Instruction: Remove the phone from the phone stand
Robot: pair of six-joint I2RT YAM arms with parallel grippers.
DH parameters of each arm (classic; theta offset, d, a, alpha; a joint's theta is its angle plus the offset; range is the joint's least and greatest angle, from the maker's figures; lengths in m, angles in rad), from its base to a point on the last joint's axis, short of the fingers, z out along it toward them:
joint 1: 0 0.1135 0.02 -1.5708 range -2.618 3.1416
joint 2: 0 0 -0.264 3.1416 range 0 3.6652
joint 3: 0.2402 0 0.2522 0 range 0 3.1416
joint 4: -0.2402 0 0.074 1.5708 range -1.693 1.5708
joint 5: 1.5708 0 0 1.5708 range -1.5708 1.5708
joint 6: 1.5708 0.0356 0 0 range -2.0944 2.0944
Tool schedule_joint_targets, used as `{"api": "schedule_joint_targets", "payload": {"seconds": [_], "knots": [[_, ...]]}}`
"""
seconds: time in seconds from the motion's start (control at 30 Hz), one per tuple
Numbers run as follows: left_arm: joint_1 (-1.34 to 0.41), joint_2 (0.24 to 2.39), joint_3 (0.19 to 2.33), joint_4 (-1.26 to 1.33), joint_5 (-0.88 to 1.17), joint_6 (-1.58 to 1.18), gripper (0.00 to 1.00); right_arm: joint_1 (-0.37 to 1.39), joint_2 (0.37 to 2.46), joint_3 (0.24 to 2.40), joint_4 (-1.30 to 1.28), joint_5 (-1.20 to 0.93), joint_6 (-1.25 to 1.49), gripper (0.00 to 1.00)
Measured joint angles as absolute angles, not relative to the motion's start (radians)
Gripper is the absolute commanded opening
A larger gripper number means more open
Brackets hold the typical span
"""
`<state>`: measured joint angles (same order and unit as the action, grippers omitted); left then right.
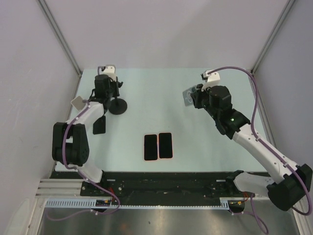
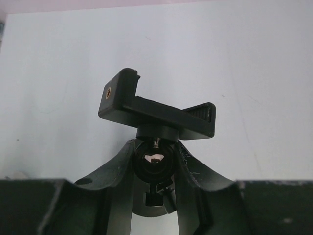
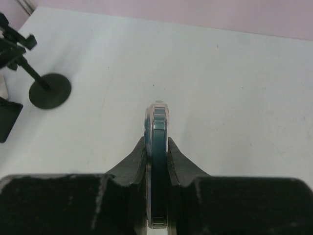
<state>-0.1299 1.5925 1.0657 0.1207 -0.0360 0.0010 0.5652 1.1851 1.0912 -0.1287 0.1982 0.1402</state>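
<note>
The right gripper point(image 3: 157, 152) is pinching the phone point(image 3: 157, 116) between its fingers, edge-on. The phone is a thin dark slab in a clear, round-cornered case, hanging over the far right of the table point(image 1: 195, 142) and well apart from the stand point(image 2: 157, 111). The left gripper point(image 2: 155, 155) is clamping the stand's neck, just under its black cradle.

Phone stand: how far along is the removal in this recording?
Done: the phone stand has an empty clamp. In hand: the right fingers pinch the phone edge-on, well clear of the stand, while the left fingers grip the stand below its clamp. Left: setting the phone down, perhaps beside the two phones lying on the table, and releasing the stand.
</note>
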Motion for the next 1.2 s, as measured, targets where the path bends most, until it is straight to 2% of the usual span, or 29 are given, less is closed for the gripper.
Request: {"api": "schedule_joint_targets", "payload": {"seconds": [0.13, 0.2, 0.27, 0.5, 0.53, 0.6, 0.63, 0.7, 0.73, 0.9, 1.2], "knots": [[-0.080, 1.682, 1.150, 0.123, -0.094, -0.001, 0.00, 0.565, 1.097, 1.057, -0.218, 0.201, 0.131, 0.00], [-0.059, 1.706, 1.174, 0.130, -0.106, -0.008, 0.03, 0.565, 1.064, 1.044, -0.247, 0.203, 0.130, 0.00], [-0.038, 1.715, 1.181, 0.135, -0.126, -0.020, 0.10, 0.565, 1.033, 1.036, -0.283, 0.203, 0.130, 0.00], [0.049, 1.716, 1.181, 0.135, -0.159, -0.036, 0.25, 0.565, 0.991, 1.019, -0.346, 0.203, 0.130, 0.00], [0.058, 1.716, 1.181, 0.135, -0.163, -0.036, 0.34, 0.565, 0.987, 1.015, -0.352, 0.203, 0.131, 0.00], [0.071, 1.716, 1.181, 0.136, -0.174, -0.036, 0.43, 0.565, 0.980, 1.010, -0.372, 0.203, 0.133, 0.00], [0.076, 1.716, 1.181, 0.136, -0.176, -0.036, 0.53, 0.565, 0.975, 1.007, -0.380, 0.203, 0.134, 0.00], [0.081, 1.716, 1.182, 0.138, -0.177, -0.034, 0.64, 0.565, 0.962, 1.002, -0.394, 0.203, 0.138, 0.00], [0.082, 1.716, 1.182, 0.141, -0.176, -0.031, 0.74, 0.565, 0.958, 1.000, -0.398, 0.203, 0.138, 0.00], [0.082, 1.707, 1.184, 0.150, -0.155, -0.044, 0.90, 0.565, 0.948, 0.997, -0.411, 0.202, 0.154, 0.00], [0.008, 1.461, 1.157, 0.158, -0.128, -0.040, 0.96, 0.552, 0.948, 0.997, -0.445, 0.168, 0.231, 0.00]]}}
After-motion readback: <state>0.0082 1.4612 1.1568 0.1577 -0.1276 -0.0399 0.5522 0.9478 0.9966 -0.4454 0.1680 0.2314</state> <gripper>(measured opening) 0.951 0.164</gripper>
